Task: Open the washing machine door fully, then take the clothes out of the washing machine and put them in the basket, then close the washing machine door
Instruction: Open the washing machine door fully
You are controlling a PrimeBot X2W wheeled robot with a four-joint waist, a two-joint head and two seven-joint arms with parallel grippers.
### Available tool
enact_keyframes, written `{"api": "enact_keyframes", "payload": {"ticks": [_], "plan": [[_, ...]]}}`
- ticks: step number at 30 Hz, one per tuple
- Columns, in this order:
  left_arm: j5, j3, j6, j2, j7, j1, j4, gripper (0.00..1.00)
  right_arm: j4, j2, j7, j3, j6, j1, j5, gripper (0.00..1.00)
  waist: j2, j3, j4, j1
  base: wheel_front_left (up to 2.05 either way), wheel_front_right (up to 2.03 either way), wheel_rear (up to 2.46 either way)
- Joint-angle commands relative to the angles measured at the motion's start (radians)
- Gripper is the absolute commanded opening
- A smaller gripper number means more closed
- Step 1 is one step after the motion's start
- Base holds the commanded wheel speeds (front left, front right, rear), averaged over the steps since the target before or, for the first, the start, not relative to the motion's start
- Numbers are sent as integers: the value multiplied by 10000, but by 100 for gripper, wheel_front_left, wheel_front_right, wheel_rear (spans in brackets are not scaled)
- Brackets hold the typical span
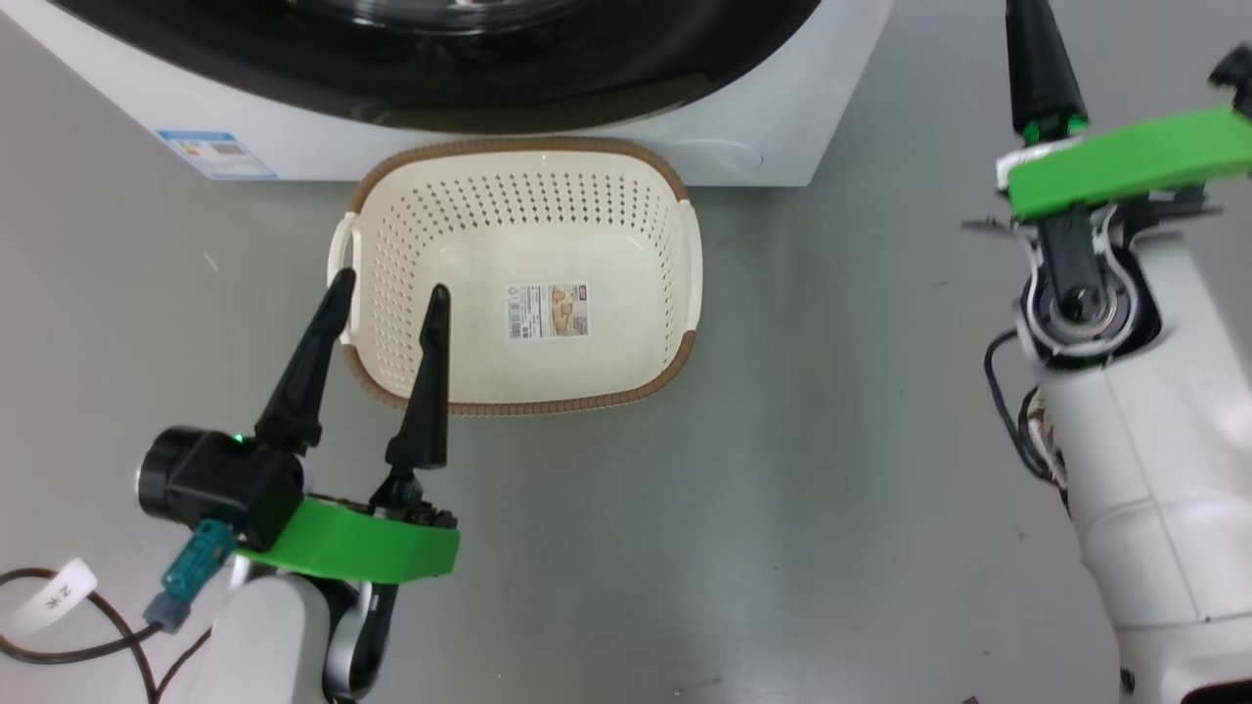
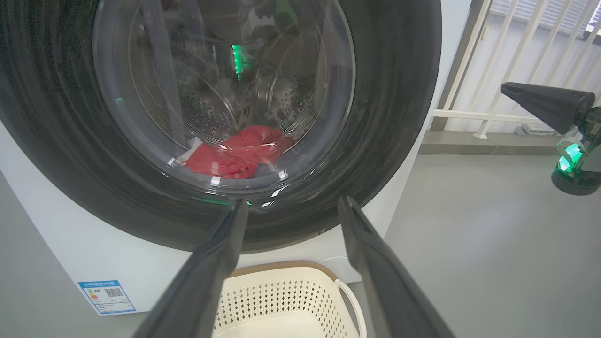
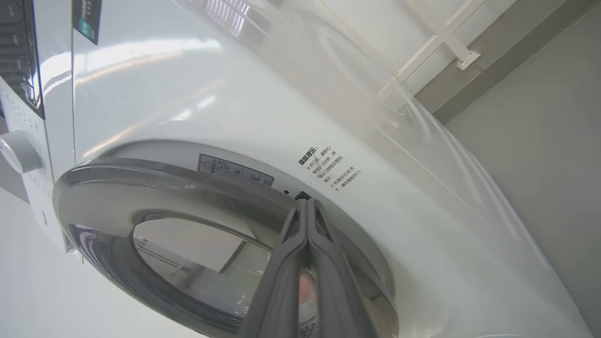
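The washing machine [image 1: 782,117] stands in front of me with its door [image 2: 385,117] shut. Through the door's glass I see the red clothes [image 2: 235,155] lying low in the steel drum. The basket [image 1: 518,147] sits on the floor right against the machine, with nothing in it but a paper label. My left gripper [image 1: 391,284] hangs open over the basket's left side, nothing between its fingers. My right gripper [image 3: 307,203] is shut on nothing, its tips close to the door's outer rim [image 3: 117,188] on the right side; whether they touch it I cannot tell.
Grey floor [image 1: 831,489] spreads around the basket. A white railing [image 2: 493,115] and a wall base stand to the right of the machine. A dark cable with a white tag [image 1: 49,596] lies by my left arm.
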Motion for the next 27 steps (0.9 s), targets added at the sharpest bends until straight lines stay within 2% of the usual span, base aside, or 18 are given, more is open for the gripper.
{"api": "enact_keyframes", "payload": {"ticks": [1,15,27], "plan": [[-1,300,-77,120,-78,-203,-319,100,-210,110,263,135,-7,-357,229,0,0,210,97,-1,0,0,0],[-47,185,-174,120,-78,-322,-324,100,428,65,3528,-944,-7,-2284,1815,0,0,771,432,-1,0,0,0],[-140,19,-221,120,-78,-390,-342,100,1247,-97,5267,-1608,-7,-3710,1814,0,0,1127,717,-1,0,0,0]]}}
